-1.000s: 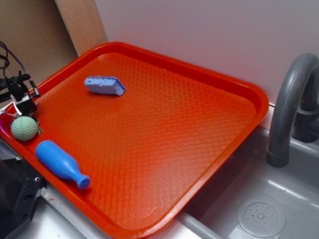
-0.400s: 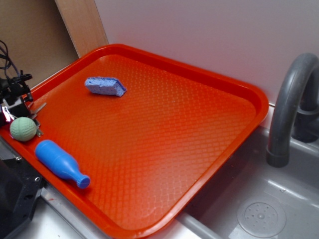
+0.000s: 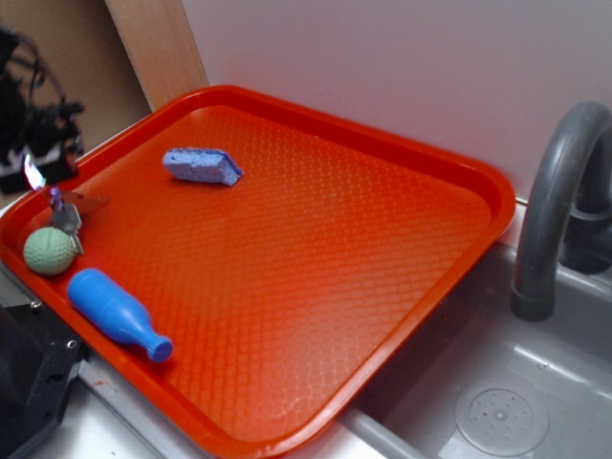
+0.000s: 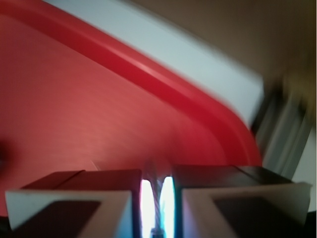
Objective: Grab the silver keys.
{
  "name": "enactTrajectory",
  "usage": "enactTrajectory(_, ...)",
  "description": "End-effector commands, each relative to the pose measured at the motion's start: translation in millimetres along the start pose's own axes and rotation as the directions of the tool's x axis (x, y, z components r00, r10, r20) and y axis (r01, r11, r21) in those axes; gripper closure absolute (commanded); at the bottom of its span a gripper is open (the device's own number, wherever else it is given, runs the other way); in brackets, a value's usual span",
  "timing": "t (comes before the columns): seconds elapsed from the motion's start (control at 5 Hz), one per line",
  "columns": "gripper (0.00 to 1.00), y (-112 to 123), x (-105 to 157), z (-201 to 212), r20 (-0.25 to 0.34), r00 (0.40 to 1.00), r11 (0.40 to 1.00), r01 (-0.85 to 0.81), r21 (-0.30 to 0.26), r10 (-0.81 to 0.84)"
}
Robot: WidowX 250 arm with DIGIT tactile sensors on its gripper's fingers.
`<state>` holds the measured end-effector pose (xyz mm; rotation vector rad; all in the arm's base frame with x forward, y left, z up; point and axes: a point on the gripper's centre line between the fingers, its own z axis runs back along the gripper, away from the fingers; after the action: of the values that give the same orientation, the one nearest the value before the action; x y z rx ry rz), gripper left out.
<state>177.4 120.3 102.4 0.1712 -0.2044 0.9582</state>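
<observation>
The silver keys (image 3: 67, 213) dangle just above the left end of the red tray (image 3: 316, 239), right above the pale green ball (image 3: 49, 251). My gripper (image 3: 35, 175) is blurred at the left edge, over the tray's rim, and holds them from above. In the wrist view my gripper (image 4: 157, 198) has its jaws almost together, with a thin metal strand of the keys (image 4: 158, 210) pinched in the narrow bright gap. The rest of the bunch is hidden there.
A blue bowling-pin toy (image 3: 117, 314) lies near the tray's front left edge. A blue sponge (image 3: 201, 165) sits toward the back. A grey sink (image 3: 507, 402) and faucet (image 3: 555, 206) stand at the right, a wall behind.
My gripper has risen and shifted back from the tray's left rim, and the keys have come up off the tray beside the ball.
</observation>
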Motion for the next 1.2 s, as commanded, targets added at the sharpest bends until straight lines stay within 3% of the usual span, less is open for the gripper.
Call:
enactTrajectory(0.0, 1.0, -103.2, -12.8, 105.0, 0.256, 0.861, 0.881, 0.469, -0.061, -0.441)
enactTrajectory(0.2, 1.0, -120.7, -33.0, 122.6, 0.333, 0.715, 0.74, 0.669, -0.07, -0.615)
enactTrajectory(0.4, 1.0, -113.9, -56.7, 126.0, 0.342, 0.551, 0.548, 0.828, -0.116, -0.761)
enactTrajectory(0.6, 1.0, -106.8, -63.5, 124.3, 0.353, 0.459, 0.423, 0.889, -0.178, -0.815)
enactTrajectory(0.8, 1.0, -105.1, -66.8, 123.0, 0.328, 0.464, 0.403, 0.884, -0.238, -0.823)
enactTrajectory(1.0, 1.0, -103.9, -68.9, 120.4, 0.311, 0.494, 0.436, 0.867, -0.241, -0.812)
